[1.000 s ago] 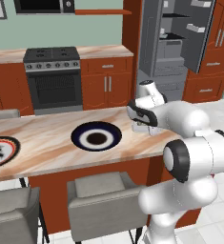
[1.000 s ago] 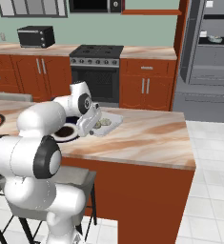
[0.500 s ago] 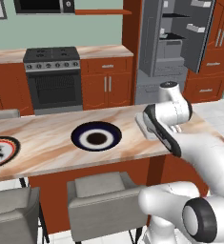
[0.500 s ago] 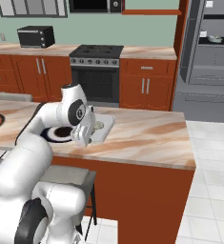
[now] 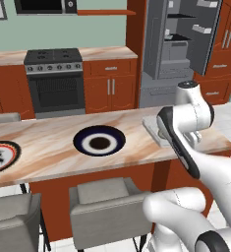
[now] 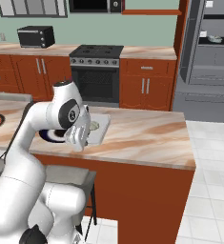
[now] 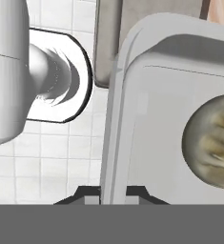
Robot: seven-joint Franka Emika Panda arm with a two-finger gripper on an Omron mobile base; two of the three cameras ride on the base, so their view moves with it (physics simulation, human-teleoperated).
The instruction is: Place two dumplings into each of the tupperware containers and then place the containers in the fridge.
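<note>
Claw pinching the tub's rim
Your two-finger gripper [image 7: 112, 191] is clamping the flared edge of the flat pale grey tupperware container [image 7: 151, 119]; a beige pleated dumpling [image 7: 211, 147] is sitting inside, just beyond the fingertips

light: even and bright, showing no glare | shadows: lying soft and faint | focus: rendering sharp, the close hand view looking slightly soft

We see a tupperware container [image 6: 97, 129] held up above the island counter [image 6: 147, 138], with a dumpling [image 6: 94, 126] in it. The round plate [image 5: 99, 140] lies to its left on the same counter. Behind the counter stand the oven [image 5: 55, 83] and, further right, the fridge [image 5: 178, 44].
</note>
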